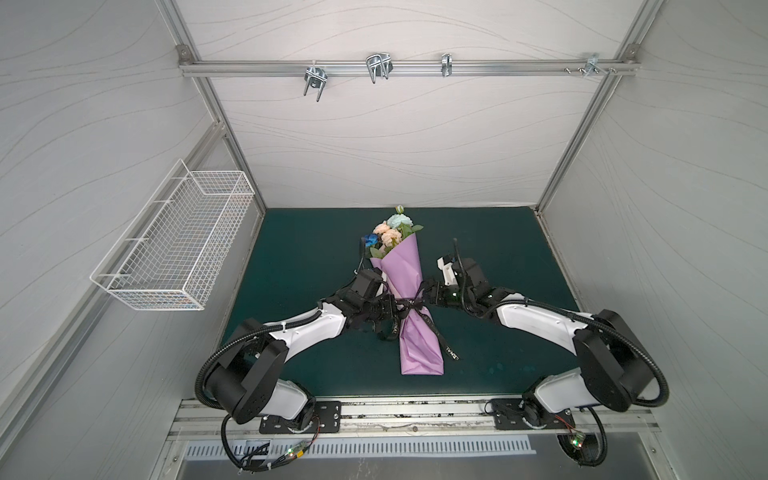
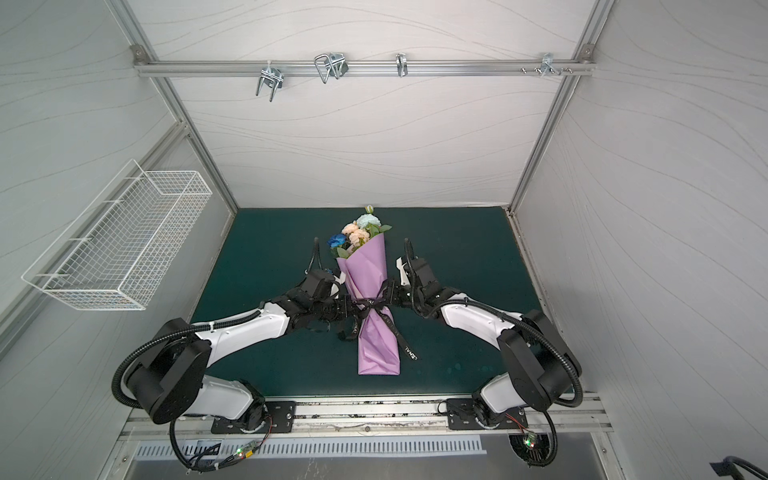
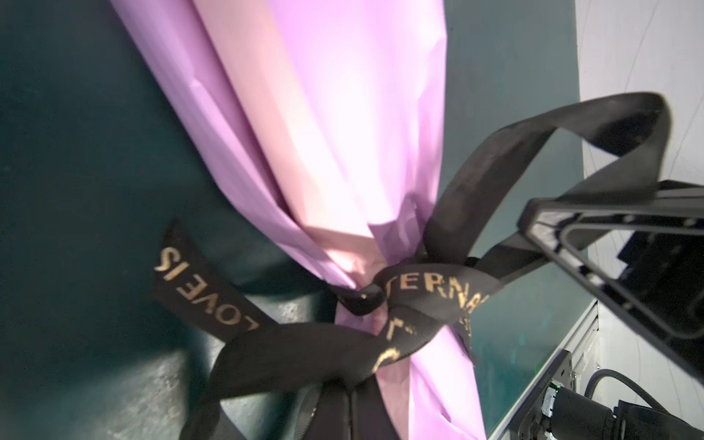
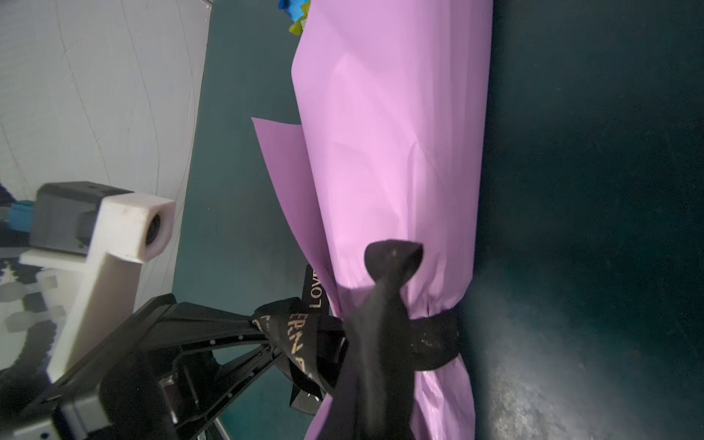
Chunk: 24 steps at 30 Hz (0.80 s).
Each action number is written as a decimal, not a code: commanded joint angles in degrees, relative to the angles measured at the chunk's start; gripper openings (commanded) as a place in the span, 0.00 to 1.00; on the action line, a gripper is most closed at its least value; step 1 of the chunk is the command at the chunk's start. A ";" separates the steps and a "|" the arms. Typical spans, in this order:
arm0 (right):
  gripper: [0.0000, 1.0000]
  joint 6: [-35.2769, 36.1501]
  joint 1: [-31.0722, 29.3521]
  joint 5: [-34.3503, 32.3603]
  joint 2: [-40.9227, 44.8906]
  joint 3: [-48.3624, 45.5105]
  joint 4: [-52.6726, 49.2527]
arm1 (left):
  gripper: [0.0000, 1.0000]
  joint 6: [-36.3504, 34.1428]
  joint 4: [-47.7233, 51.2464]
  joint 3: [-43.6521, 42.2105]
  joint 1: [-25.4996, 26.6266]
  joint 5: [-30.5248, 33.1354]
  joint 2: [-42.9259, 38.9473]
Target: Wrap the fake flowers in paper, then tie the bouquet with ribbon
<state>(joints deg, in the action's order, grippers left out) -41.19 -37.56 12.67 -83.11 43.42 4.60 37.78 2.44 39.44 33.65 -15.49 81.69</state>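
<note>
Peach, blue and white fake-rose bouquet (image 1: 388, 235), wrapped in lilac paper (image 1: 405, 274), between left gripper (image 1: 394, 311) and right gripper (image 1: 425, 291), both pinched shut on black lettered ribbon (image 1: 409, 306).

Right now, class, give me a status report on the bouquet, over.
Left gripper, right gripper shut on ribbon loops. Bouquet wrapped, knot formed. Nothing blocking.

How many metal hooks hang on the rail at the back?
4. All on the rail: one hook far left, one just right of it, one near the middle, one near the right end. None seems hidden.
</note>
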 commanded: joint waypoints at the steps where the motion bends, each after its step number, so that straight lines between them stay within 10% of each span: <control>1: 0.00 -0.41 0.53 -0.37 1.72 -0.97 -1.83 | 0.00 0.89 -2.12 -0.15 -0.47 -1.12 0.29; 10: 0.00 -0.46 0.78 0.66 0.99 -1.75 -0.58 | 0.00 -0.73 -2.07 1.70 -0.37 -7.54 1.23; 15: 0.00 -0.38 0.76 1.22 0.58 -1.72 0.23 | 0.40 -2.60 2.26 2.37 -0.39 -13.22 -0.67; 24: 0.00 -0.45 0.75 1.51 0.33 -1.88 0.85 | 0.44 -0.74 12.28 -1.24 -3.44 5.01 -17.54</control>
<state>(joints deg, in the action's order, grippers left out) -41.17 -37.10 13.41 -82.65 41.85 4.34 36.21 11.05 38.85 31.66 -19.07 67.07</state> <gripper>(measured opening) 0.050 0.438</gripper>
